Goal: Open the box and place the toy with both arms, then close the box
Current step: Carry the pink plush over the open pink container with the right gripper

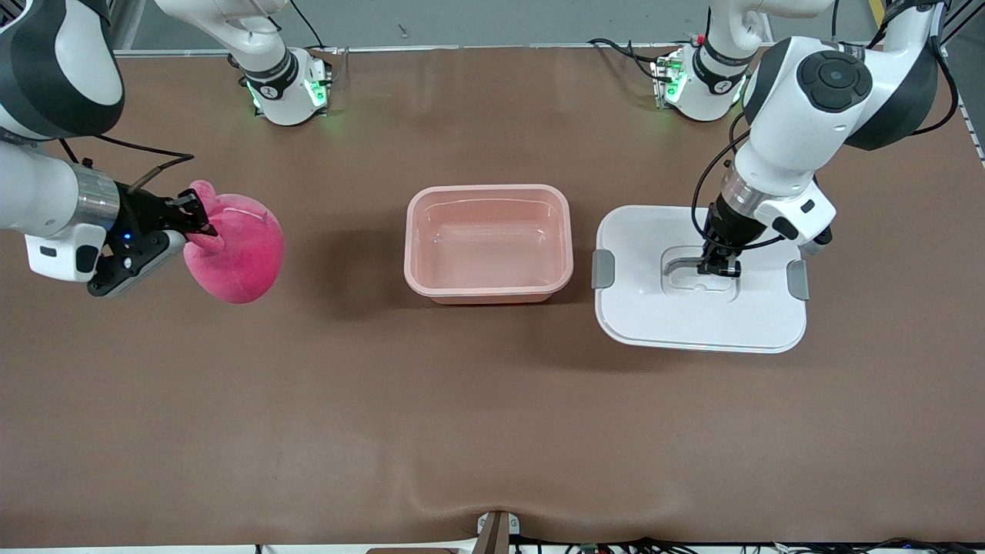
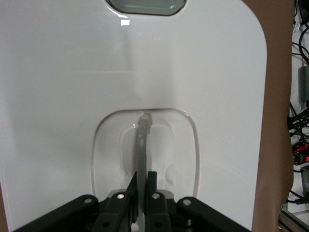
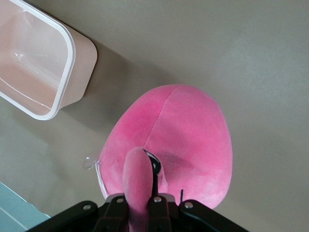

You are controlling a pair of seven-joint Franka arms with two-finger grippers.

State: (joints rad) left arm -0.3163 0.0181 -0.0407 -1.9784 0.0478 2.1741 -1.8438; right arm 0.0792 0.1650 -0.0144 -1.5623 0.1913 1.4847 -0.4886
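Gripping toy (image 1: 238, 250), lid handle (image 2: 142, 140)

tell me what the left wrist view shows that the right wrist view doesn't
Only the left wrist view shows the white lid, one of its grey clips and the clear handle in its recess, with the left gripper shut on that handle.

Only the right wrist view shows the pink toy, pinched by the right gripper and held above the table, and the open box, which has nothing in it.

Both show the brown table and their own gripper closed on something.
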